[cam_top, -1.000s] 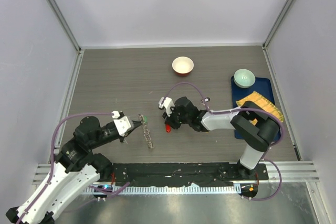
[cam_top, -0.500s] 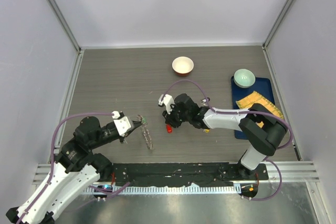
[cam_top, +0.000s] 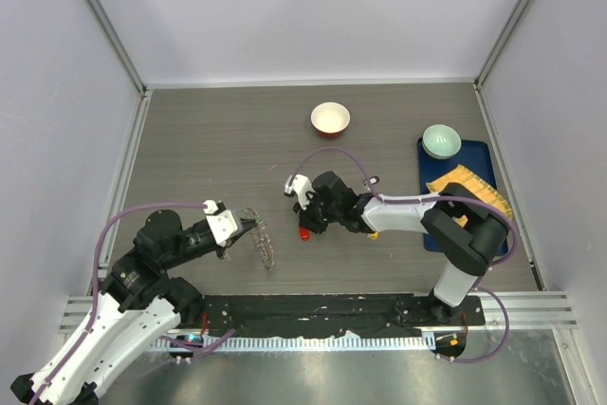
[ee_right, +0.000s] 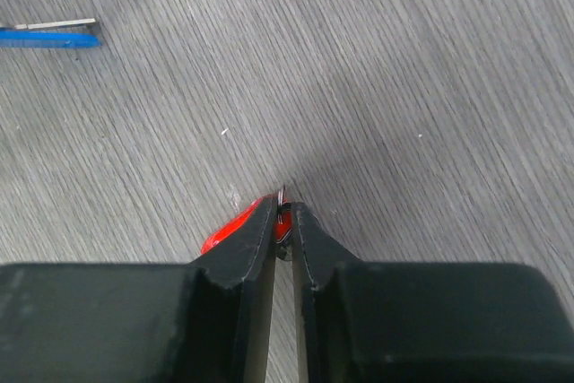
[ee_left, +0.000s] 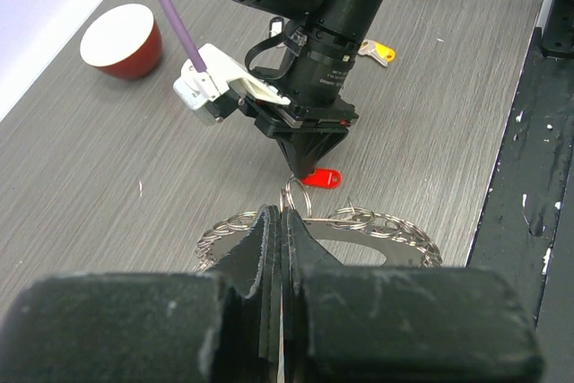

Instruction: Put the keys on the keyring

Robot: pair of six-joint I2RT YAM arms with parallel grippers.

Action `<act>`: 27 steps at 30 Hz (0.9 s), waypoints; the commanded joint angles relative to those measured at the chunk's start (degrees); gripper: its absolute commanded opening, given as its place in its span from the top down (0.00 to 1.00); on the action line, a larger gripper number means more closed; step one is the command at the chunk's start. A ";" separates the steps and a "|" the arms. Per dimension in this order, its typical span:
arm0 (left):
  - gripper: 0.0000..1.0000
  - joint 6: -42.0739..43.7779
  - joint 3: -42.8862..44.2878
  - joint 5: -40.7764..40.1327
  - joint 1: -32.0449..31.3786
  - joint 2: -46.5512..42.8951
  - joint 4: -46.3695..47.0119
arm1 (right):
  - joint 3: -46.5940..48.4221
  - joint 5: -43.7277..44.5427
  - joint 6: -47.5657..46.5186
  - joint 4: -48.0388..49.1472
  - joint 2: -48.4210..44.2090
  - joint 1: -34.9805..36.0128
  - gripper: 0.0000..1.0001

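Note:
My left gripper [cam_top: 243,228] is shut on the near rim of the keyring [cam_top: 263,245], a thin grey ring fringed with small silvery loops, and holds it on edge over the table. In the left wrist view the keyring [ee_left: 386,226] spreads out behind my closed fingertips [ee_left: 267,226]. My right gripper [cam_top: 303,227] is closing on a red-headed key [ee_right: 229,232], tip down at the table, just beyond the keyring; the red key [ee_left: 321,178] shows under the right gripper [ee_left: 309,154]. A yellow-headed key [ee_left: 378,49] and a blue-headed key [ee_right: 49,36] lie on the table.
A red-and-cream bowl [cam_top: 330,119] stands at the back middle. A pale green bowl [cam_top: 441,140] and a yellow cloth [cam_top: 469,192] sit on a blue tray [cam_top: 482,160] at the right. Grey walls close in the table.
My right gripper has shifted slightly left with the red key. My left gripper has stayed still, holding the keyring.

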 commanded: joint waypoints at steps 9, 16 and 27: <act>1.00 -0.16 0.59 0.79 0.14 0.37 3.34 | 0.17 0.62 0.06 1.82 -4.34 -0.14 0.99; 1.00 0.10 0.77 2.19 0.14 1.42 3.51 | -2.46 0.36 -2.84 0.67 -15.24 0.12 0.99; 1.00 3.78 7.00 8.25 0.14 11.08 2.46 | -4.49 -3.33 -6.36 -5.04 -35.27 1.00 0.99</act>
